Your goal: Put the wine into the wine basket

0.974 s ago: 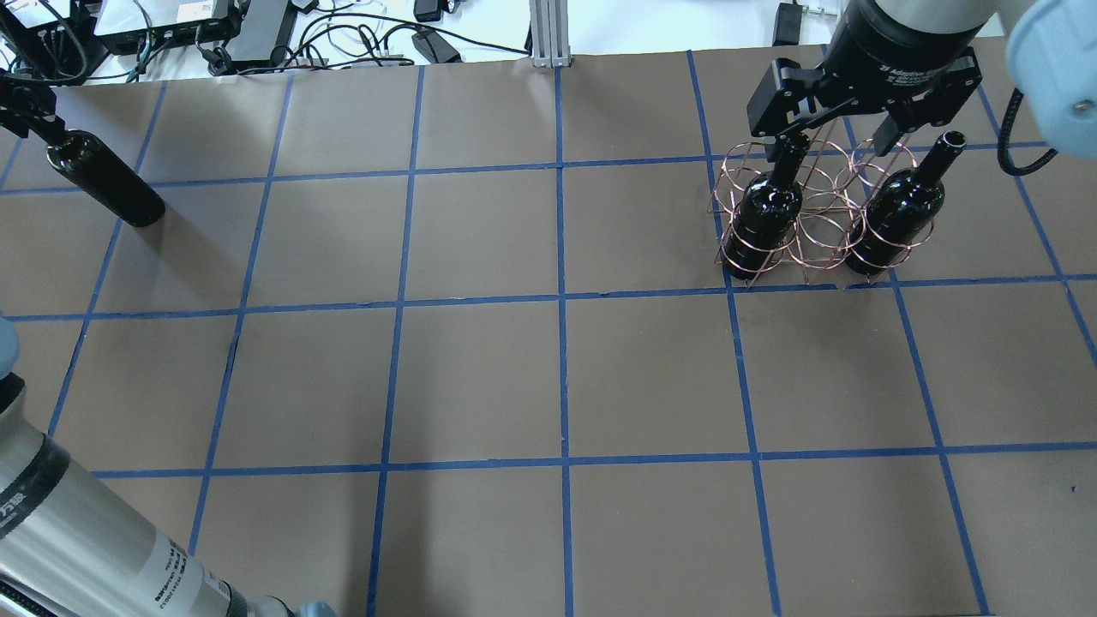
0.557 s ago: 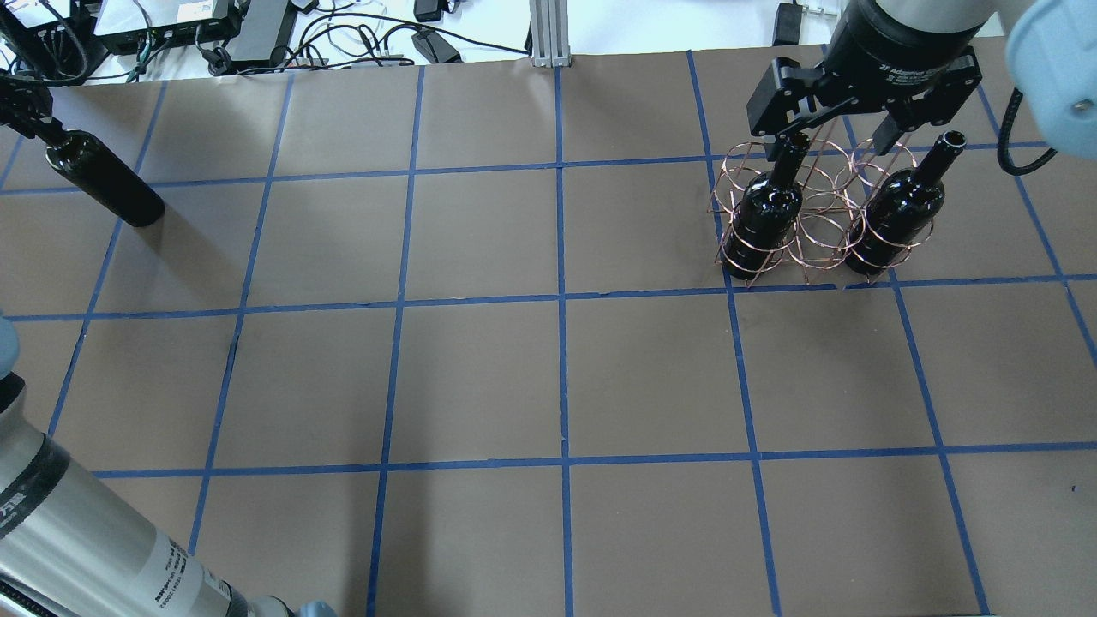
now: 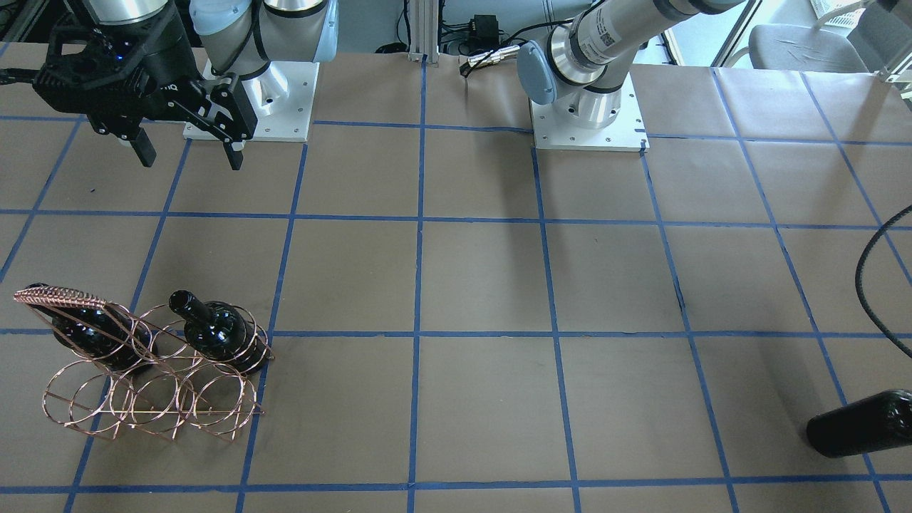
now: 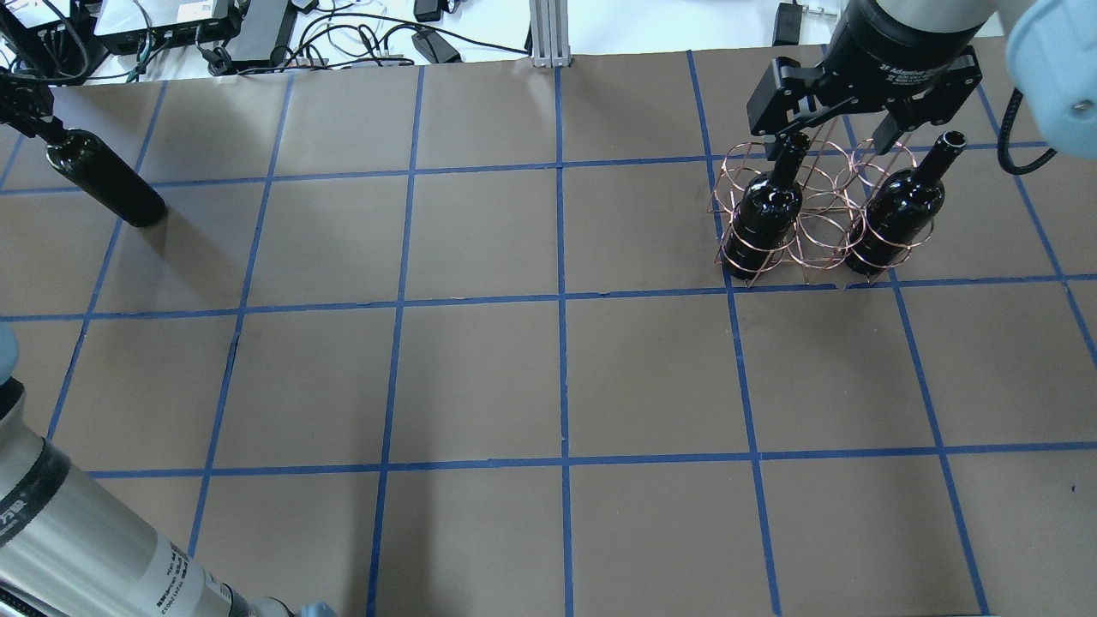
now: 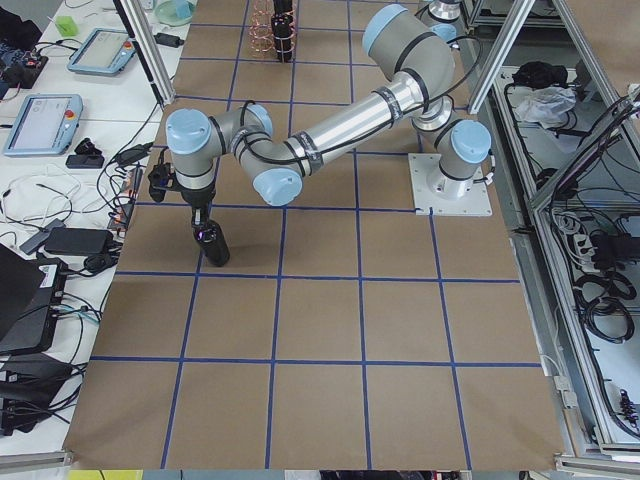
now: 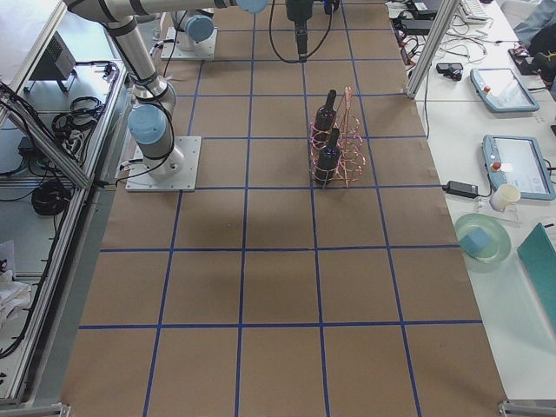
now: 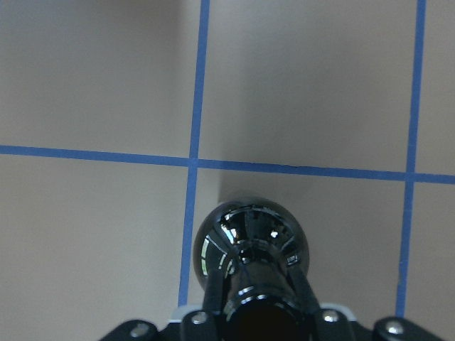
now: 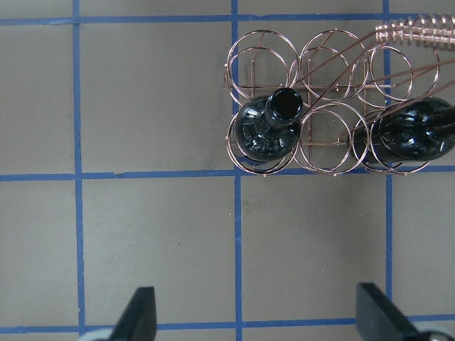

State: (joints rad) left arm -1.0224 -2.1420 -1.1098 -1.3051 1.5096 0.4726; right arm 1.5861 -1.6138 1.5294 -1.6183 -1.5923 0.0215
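Note:
My left gripper (image 4: 34,120) is shut on the neck of a near-black wine bottle (image 4: 107,184) at the table's far left. The bottle hangs upright, and I cannot tell whether its base touches the paper. The neck sits between the fingers in the left wrist view (image 7: 256,312). The copper wire wine basket (image 4: 814,214) stands at the far right with two identical bottles (image 4: 769,214) (image 4: 900,210) in its end rings, the middle rings empty. My right gripper (image 4: 844,128) is open and empty, high above the basket; it also shows in the front view (image 3: 189,149).
Brown paper with a blue tape grid (image 4: 561,300) covers the table. Cables and power boxes (image 4: 257,34) lie beyond the far edge. The left arm's links (image 4: 77,531) cross the near left corner. Tablets and a bowl lie on side benches (image 6: 491,234).
The left gripper and its bottle have hardly moved. The right gripper, the basket and its two bottles have not moved.

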